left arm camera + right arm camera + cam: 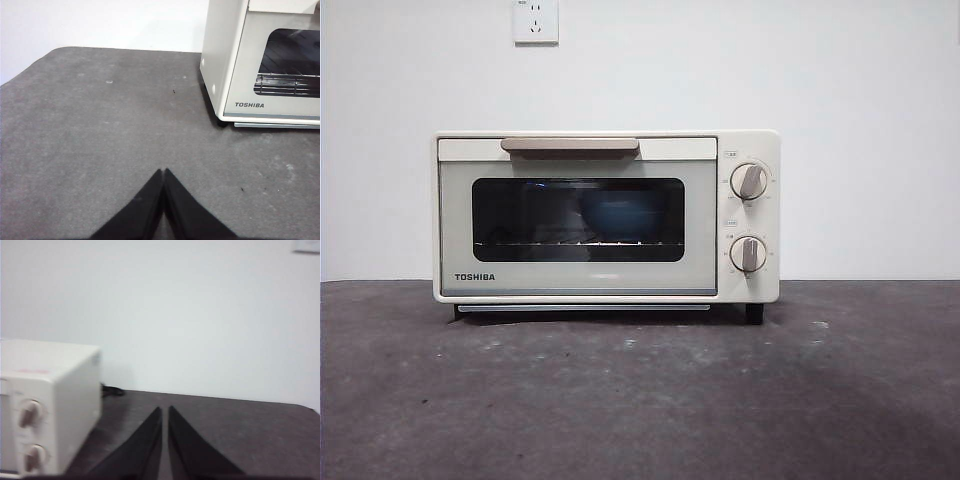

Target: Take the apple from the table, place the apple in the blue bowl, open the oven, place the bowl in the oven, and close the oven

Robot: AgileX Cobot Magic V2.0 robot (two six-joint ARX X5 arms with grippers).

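White wall with a socket (535,20) backs the dark grey tabletop (640,400), and the oven (606,216) stands toward the tabletop's far edge, door shut. I judge the oven heavy and rigid; its door is best taken by the beige bar handle (570,146), a stiff and probably smooth bar along the door's top. Behind the dark glass a blue shape shows on the rack, most likely the blue bowl (618,216); it looks hard, light and liftable by its rim. Glare and tint blur its outline. No apple can be made out, perhaps hidden inside the bowl. The left tool (163,172) hangs over bare tabletop off the oven's logo-side corner, jaws pressed together and empty. The right tool (164,410), near the knob-side end, has its jaws nearly closed, holding nothing.
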